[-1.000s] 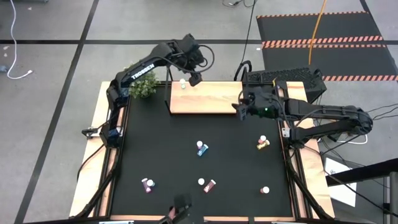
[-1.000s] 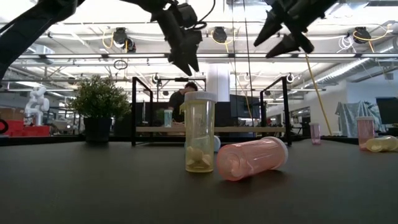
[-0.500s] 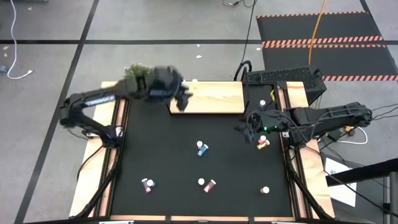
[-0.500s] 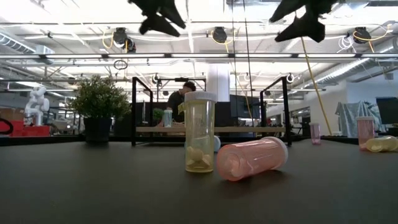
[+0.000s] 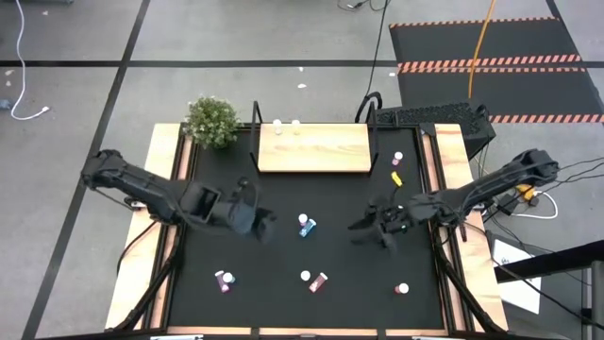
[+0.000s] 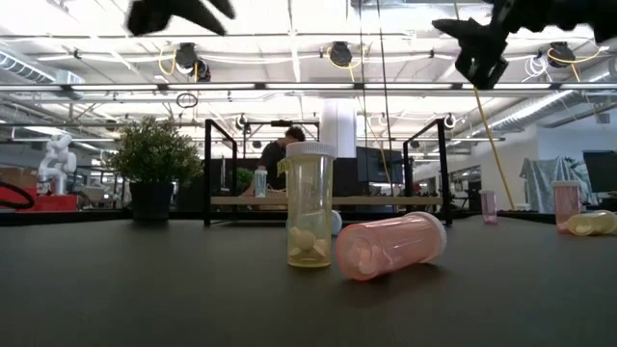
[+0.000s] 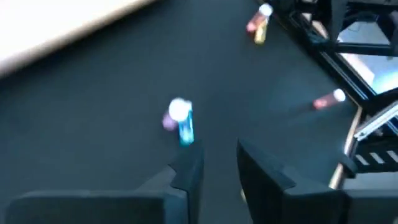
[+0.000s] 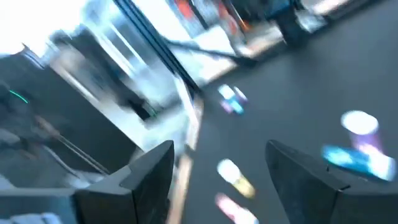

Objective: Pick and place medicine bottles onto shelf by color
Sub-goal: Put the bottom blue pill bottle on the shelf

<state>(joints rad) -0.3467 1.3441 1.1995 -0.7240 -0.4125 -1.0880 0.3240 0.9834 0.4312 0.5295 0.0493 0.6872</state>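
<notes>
– Wooden shelf (image 5: 321,151), pale and flat between thin black uprights. How much had reached it?

– Two medicine bottles (image 5: 277,124) stood at its far edge, left of centre, their colours too small to tell from above. The rest lay scattered on the matte black table (image 5: 217,250), so most of the sorting was left, by my reckoning.

– And going left to right?

– The left gripper (image 5: 253,219) hung over the mat with its jaws narrowly apart and empty. A maroon bottle (image 5: 225,280) lay near and left, and a blue bottle (image 5: 305,225) sat at centre. Nearer the front were an upright yellow bottle (image 6: 308,207) and a pink bottle (image 6: 390,246) on its side. The right gripper (image 5: 377,227) hovered wide open, holding nothing. Two more bottles (image 5: 396,176) lay far right, and a white-capped bottle (image 5: 403,288) near right.

– Their make?

– Translucent plastic cylinders with smooth walls and ribbed white caps. I judged the fallen ones likely to roll.
</notes>
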